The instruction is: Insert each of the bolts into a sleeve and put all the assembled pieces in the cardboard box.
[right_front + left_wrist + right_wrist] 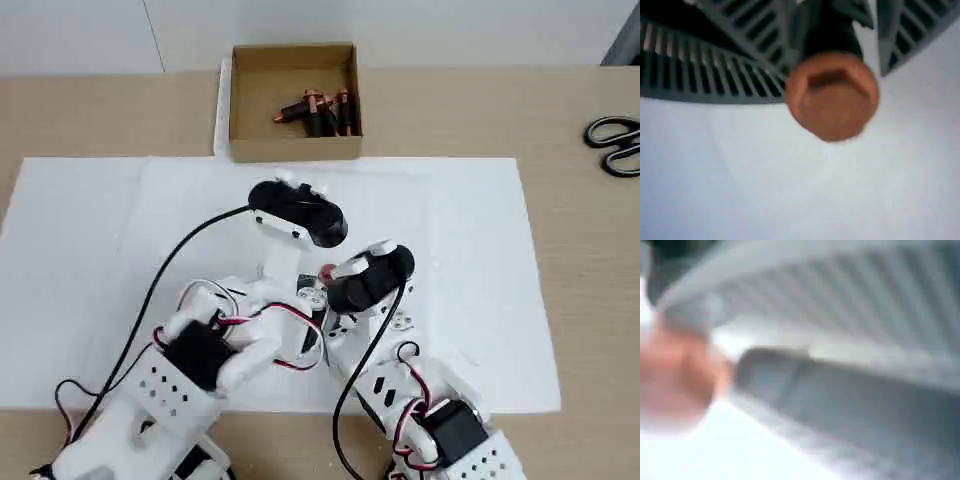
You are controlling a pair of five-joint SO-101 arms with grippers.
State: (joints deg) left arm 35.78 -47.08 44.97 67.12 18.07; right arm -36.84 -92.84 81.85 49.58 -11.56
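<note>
Left end effector (835, 22) open around black sleeve (832, 37); copper bolt (832, 97) head at its end. Likely light, rigid, smooth, so hold sleeve mid-body. Right end effector (770, 347): grip state cannot tell.

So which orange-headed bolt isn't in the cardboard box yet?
The bolt over the white sheet, its round head facing the left wrist camera; the others lie bunched in the box.

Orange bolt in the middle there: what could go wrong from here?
The bolt, with a black sleeve behind it, sits in the right pincer above the white sheet; it might slip and drop. In the high view one arm crowds the other, so they might bump. The cardboard box is close by, a short carry.
</note>
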